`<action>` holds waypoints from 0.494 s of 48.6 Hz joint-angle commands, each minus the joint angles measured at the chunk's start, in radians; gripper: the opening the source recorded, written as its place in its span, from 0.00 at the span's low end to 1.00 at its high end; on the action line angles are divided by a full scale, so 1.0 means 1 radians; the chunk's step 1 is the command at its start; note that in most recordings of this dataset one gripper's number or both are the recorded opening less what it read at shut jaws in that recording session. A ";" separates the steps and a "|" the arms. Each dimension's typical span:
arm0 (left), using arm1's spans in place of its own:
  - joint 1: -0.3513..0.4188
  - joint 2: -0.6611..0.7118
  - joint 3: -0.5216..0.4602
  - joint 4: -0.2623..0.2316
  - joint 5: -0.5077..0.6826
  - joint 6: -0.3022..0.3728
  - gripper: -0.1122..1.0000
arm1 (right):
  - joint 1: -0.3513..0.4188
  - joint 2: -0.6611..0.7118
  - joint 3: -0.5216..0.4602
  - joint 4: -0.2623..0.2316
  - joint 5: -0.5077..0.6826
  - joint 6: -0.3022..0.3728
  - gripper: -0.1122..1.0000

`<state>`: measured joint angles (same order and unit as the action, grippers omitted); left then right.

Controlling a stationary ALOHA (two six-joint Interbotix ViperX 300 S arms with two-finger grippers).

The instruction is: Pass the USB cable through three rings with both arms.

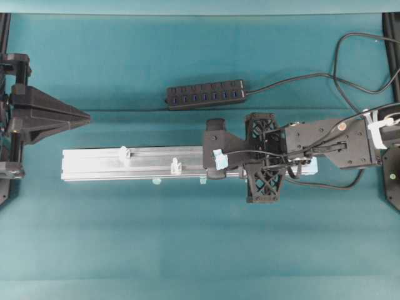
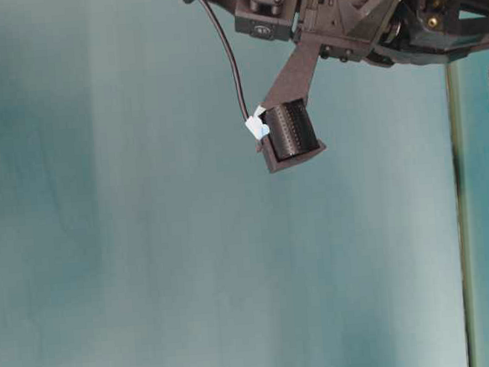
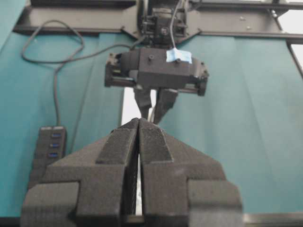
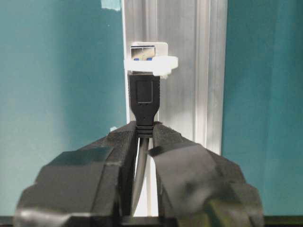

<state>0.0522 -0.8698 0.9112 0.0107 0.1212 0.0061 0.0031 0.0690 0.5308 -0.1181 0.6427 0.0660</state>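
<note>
My right gripper is shut on the USB cable just behind its black plug. The plug's metal tip pokes through a small white ring clipped on the silver rail. From overhead, the right gripper hangs over the rail's right part and hides that ring. Two more rings stand further left on the rail. The cord trails back from between the right gripper's fingers. My left gripper is shut and empty at the far left, pointing at the right arm.
A black multi-port hub with blue sockets lies behind the rail, its cord looping off to the back right. The same hub shows at the left of the left wrist view. Teal cloth covers the table.
</note>
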 commanded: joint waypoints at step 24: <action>0.011 0.219 -0.058 0.002 -0.015 -0.008 0.12 | -0.008 -0.037 0.051 0.002 -0.183 0.002 0.04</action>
<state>0.0583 -0.6811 0.8943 0.0107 0.1166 0.0031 -0.0031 0.0552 0.5737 -0.1166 0.4771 0.0660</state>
